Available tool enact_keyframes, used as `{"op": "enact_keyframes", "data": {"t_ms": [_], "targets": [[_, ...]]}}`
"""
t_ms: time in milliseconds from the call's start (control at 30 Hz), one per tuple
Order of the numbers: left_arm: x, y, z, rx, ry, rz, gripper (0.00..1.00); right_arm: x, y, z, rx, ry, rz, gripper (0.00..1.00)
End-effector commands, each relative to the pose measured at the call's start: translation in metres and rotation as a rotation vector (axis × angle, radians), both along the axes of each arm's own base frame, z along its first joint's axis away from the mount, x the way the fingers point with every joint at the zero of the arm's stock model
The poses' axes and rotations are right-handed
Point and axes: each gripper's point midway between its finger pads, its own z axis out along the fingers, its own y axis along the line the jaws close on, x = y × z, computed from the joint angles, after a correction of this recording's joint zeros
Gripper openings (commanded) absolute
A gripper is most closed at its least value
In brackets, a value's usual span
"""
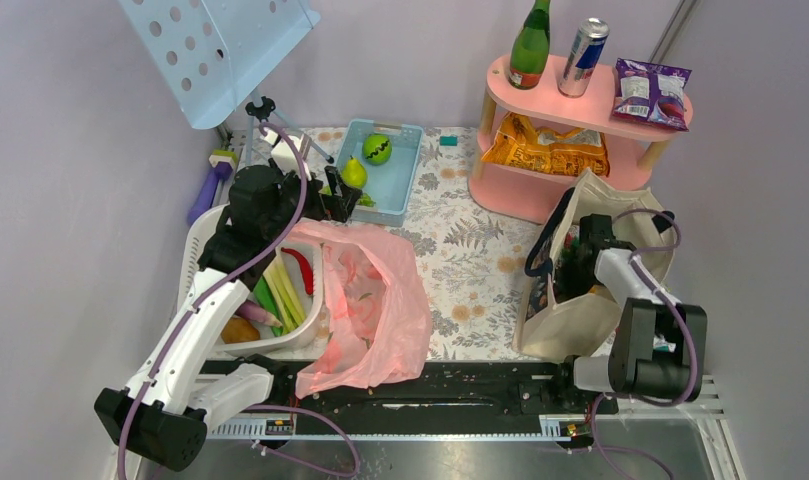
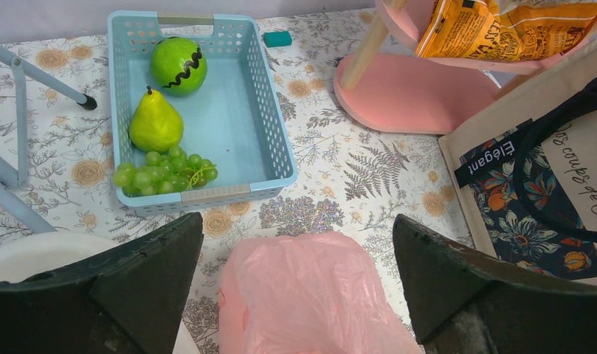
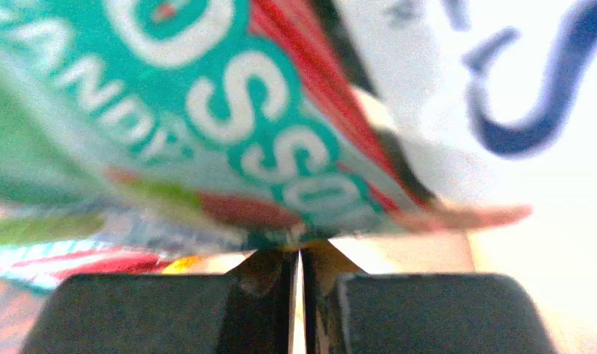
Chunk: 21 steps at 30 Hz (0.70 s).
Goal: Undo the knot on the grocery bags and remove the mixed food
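The right claw (image 3: 299,269) is seen pressed almost together, with the crimped lower edge of a snack packet (image 3: 206,133) pinched between its pads. The packet is glossy foil, teal with white lettering and red trim. It is probably taken by the seam because that flat, stiff strip offers narrow pads a hold that the puffed body would not. From overhead, this claw is seen sunk into the mouth of the canvas tote (image 1: 560,325), which stands just in front of the pink shelf (image 1: 555,108). Its beige cloth is stiff enough to stand open. What else lies inside cannot be made out.

The left claw (image 2: 297,243) is spread wide and nothing is held in it. It hangs over the pink plastic bag (image 1: 375,300), which lies slumped on the flower-patterned surface (image 1: 470,250) well to the left of the shelf. The bag is thin, translucent and crumpled, and no knot can be made out in it. The wide spread is judged a waiting posture while the tote is emptied.

Some food is already set out. A smooth silver-blue can (image 1: 583,57) stands on top of the shelf. A waxy pear (image 2: 155,122) lies in a perforated blue basket (image 2: 229,110) left of the shelf. Long pale-stemmed leeks (image 1: 285,295) rest in a white tub (image 1: 195,250) further left.
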Motion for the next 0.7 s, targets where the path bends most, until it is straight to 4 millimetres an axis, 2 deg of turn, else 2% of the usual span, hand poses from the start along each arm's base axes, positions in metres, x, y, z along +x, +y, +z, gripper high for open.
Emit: {"op": "enact_keyframes", "data": {"t_ms": [0, 67, 233, 367, 500, 600, 667], "targets": [[0.002, 0.006, 0.015, -0.005, -0.061, 0.026, 0.99, 0.006, -0.019, 0.029, -0.108, -0.101, -0.033, 0.04], [0.002, 0.006, 0.014, -0.005, -0.062, 0.026, 0.99, 0.005, -0.026, 0.046, -0.15, -0.142, -0.047, 0.0], [0.002, 0.007, 0.014, -0.001, -0.063, 0.032, 0.99, 0.005, -0.039, 0.099, -0.24, -0.312, -0.078, 0.0], [0.003, 0.008, 0.014, 0.001, -0.063, 0.036, 0.99, 0.005, -0.05, 0.157, -0.326, -0.491, -0.099, 0.0], [0.003, 0.008, 0.014, 0.004, -0.063, 0.039, 0.99, 0.005, -0.051, 0.212, -0.372, -0.644, -0.066, 0.0], [0.003, 0.008, 0.013, 0.005, -0.059, 0.037, 0.99, 0.005, -0.048, 0.233, -0.368, -0.682, -0.043, 0.0], [0.004, 0.008, 0.012, 0.006, -0.056, 0.037, 0.99, 0.006, -0.044, 0.236, -0.35, -0.686, -0.028, 0.0]]}}
